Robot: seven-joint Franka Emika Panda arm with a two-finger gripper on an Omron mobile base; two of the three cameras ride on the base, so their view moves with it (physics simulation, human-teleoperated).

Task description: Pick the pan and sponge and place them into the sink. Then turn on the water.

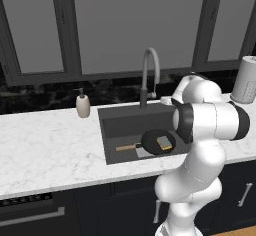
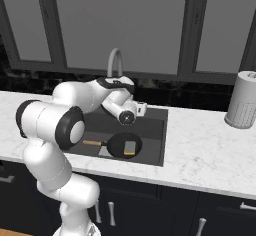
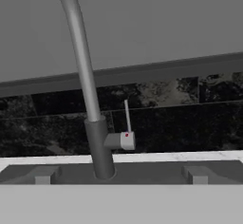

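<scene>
The fingers (image 2: 141, 109) are standing spread and empty, facing the faucet (image 3: 97, 142). Its thin lever (image 3: 127, 118), rising just ahead of them, looks stiff and light, probably best nudged near its tip.

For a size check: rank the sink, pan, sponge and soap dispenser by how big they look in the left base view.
Largest to smallest:
1. sink
2. pan, handle included
3. soap dispenser
4. sponge

The dispenser stands farther back than the pan, and its body looks much smaller than the pan's round part.
</scene>
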